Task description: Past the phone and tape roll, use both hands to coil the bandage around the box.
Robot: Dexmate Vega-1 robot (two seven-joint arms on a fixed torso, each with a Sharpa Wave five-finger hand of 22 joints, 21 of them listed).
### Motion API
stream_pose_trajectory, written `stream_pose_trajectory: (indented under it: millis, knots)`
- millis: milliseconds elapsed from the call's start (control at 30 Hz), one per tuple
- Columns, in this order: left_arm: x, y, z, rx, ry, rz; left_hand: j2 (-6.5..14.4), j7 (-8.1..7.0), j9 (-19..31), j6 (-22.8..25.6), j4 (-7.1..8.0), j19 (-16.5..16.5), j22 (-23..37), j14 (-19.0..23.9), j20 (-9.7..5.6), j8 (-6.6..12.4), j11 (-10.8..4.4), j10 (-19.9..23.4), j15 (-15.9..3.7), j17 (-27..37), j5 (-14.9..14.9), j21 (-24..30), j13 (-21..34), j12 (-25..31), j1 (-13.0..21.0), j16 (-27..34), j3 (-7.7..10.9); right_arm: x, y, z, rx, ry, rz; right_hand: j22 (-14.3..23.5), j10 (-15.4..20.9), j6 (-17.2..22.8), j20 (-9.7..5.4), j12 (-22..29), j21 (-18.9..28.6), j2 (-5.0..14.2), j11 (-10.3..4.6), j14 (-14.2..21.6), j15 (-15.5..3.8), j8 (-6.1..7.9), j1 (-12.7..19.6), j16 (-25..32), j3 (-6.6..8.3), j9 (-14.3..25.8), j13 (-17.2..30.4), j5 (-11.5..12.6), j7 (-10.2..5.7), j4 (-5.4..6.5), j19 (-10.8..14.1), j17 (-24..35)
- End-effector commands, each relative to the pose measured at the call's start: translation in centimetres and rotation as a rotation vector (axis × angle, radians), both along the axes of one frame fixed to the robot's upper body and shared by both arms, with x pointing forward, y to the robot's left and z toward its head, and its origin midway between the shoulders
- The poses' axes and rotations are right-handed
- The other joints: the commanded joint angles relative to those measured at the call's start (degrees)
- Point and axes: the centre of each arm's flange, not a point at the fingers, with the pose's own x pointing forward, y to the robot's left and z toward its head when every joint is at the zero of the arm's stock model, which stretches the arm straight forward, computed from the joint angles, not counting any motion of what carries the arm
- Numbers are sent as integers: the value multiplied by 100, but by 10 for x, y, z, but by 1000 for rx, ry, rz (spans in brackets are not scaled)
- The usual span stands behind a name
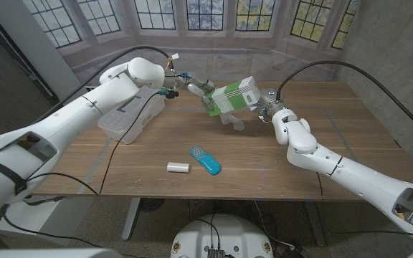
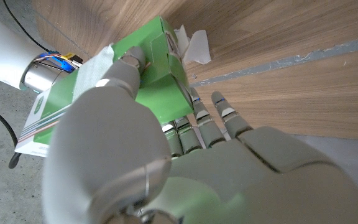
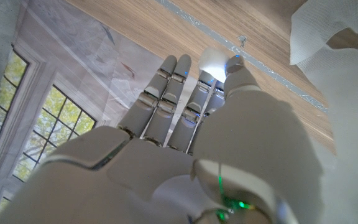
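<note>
— Hands first: what are they doing?

— Left hand [image 1: 191, 87] grips the green and white box [image 1: 233, 96] from the left end, up in the air over the far part of the table [image 1: 335, 143]. Right hand [image 1: 270, 107] is at the box's other end. I cannot tell if it holds the box or the bandage [image 1: 234, 119].

— Where is the bandage?

— White gauze hangs down under the box to the table. Some white strip goes across the box too.

— Do the wrist cameras show more?

— Yes. The left wrist view shows the thumb on top of the box [image 2: 148, 68] and the fingers [image 2: 199, 121] under it, with a bit of gauze [image 2: 191, 45] past it. The right wrist view shows that hand [image 3: 185, 155] with straight fingers and gauze [image 3: 334, 74] beside it.

— Any words on the box?

— Too small to read.

— Which way does the box point?

— Its long side runs left to right, tilted, with the right end higher.

— What else is there?

— Nearer the front lie a blue phone [image 1: 205, 160] and a white tape roll [image 1: 178, 167]. A clear plastic bin [image 1: 130, 119] sits on the left.
</note>
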Motion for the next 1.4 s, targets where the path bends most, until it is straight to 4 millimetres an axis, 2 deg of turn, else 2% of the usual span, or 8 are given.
stream_pose_trajectory:
  millis: [33, 1400]
  knots:
    - [7, -4, -4, 42, 32, -23, 378, 137, 19, 155, 19, -17, 11, -4, -11, 1294, 1, 40, 21, 11, 13, 31, 204, 23, -341, 26, 22, 4, -1, 6, -7, -7, 0, 20, 56, 74, -415, 8, -8, 70, 17, 63, -723, 37, 23, -4, -13, 18, 18, 16, 14, -12, 2, 13]
    - [14, -11, -25, 115, 94, -27, 409, 139, 19, 181, 22, -3, 12, 22, -15, 1307, 7, 58, 12, 18, 14, 43, 197, 39, -334, 43, 8, 0, -5, 17, -43, -33, 7, 20, 76, 96, -427, -3, -10, 74, 21, 86, -722, 39, 24, -27, -21, 15, 25, 15, 12, -8, 3, 17]
